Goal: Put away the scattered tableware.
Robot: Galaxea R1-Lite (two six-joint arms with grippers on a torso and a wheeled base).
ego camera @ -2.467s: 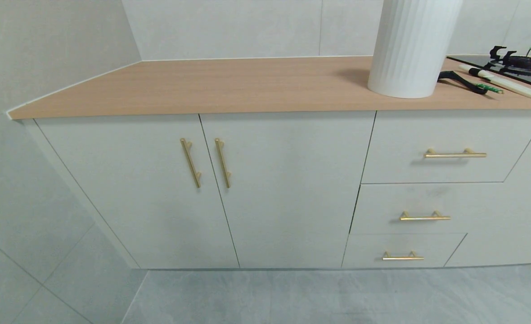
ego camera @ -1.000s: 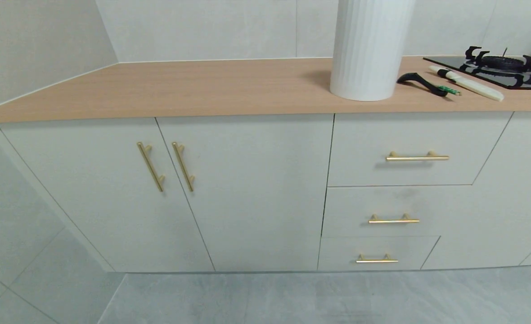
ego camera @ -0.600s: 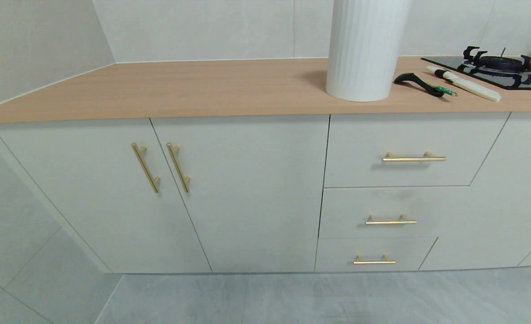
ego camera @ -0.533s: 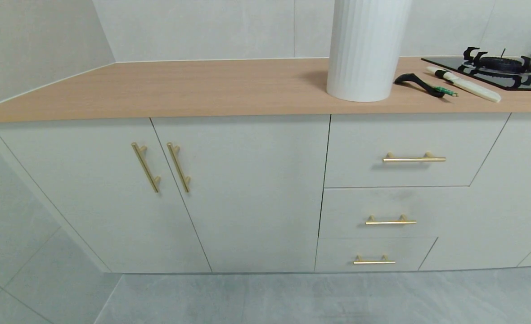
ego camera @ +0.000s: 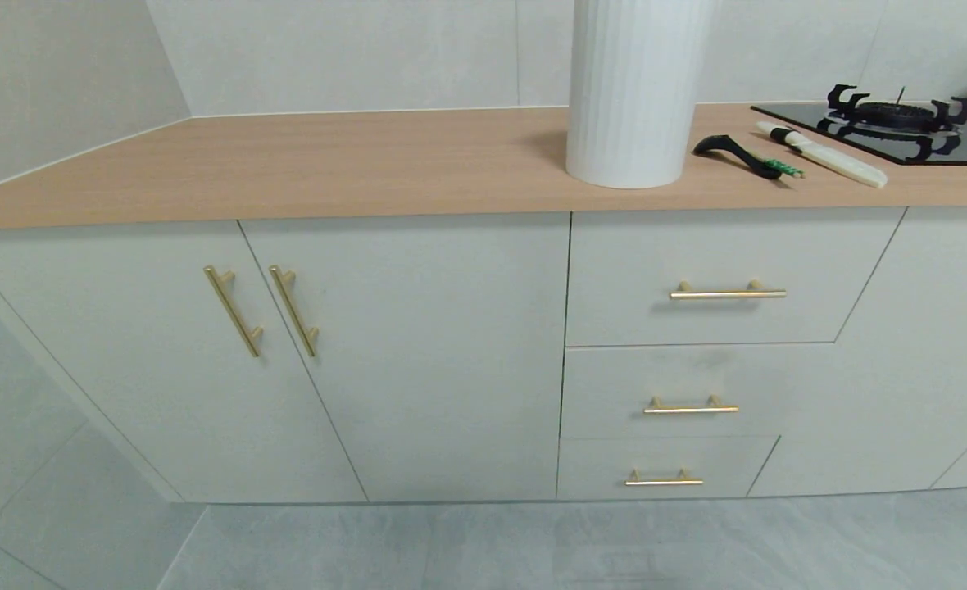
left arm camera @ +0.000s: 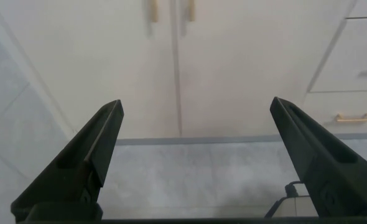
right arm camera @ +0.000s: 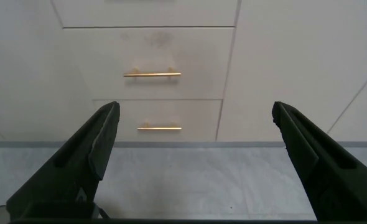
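A black utensil with a green tip [ego camera: 744,156] and a cream-coloured knife [ego camera: 821,153] lie on the wooden counter [ego camera: 328,164], right of a tall white ribbed container [ego camera: 631,90]. My left gripper [left arm camera: 193,162] hangs low before the double cabinet doors, open, with nothing between its fingers [left arm camera: 87,155]. Low in front of the drawers, my right gripper [right arm camera: 193,162] is open too, holding nothing, and the two lower drawer handles [right arm camera: 152,74] show beyond it.
Below the counter are two closed cabinet doors with gold handles [ego camera: 258,310] and three closed drawers [ego camera: 725,292]. A black gas hob [ego camera: 901,123] sits at the counter's far right. Grey tiled floor [ego camera: 533,549] lies in front, walls at the left and behind.
The whole head view has shifted: counter, container and utensils have slid leftward in the picture, so the camera has moved rightward. Nothing on the counter has itself moved.
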